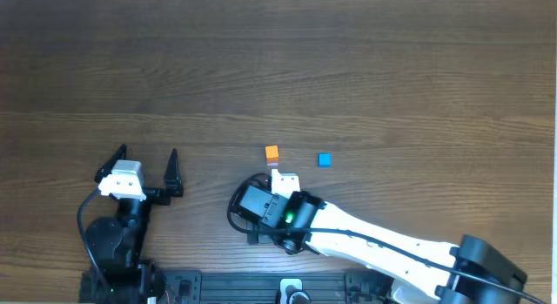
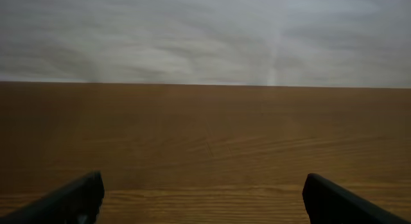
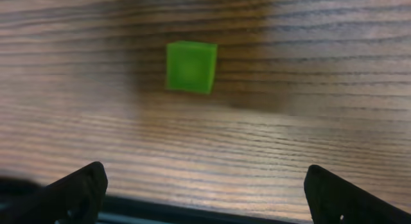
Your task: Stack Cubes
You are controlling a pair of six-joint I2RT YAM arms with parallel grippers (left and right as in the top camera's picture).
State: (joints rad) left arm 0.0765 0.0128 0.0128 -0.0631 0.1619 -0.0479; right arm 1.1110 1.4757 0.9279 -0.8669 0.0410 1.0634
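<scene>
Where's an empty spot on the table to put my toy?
The whole far half of the table, beyond the orange cube and blue cube, is bare. So is the strip between the left gripper and orange cube. Crowded: near the right gripper, over the green cube.

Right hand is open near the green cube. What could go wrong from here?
1. The green cube lies ahead of the open right hand, not between its fingers. Closing now would likely miss it or nudge it.
2. The orange cube and blue cube appear close to that hand in the top view, so a careless swing could knock them away.
</scene>
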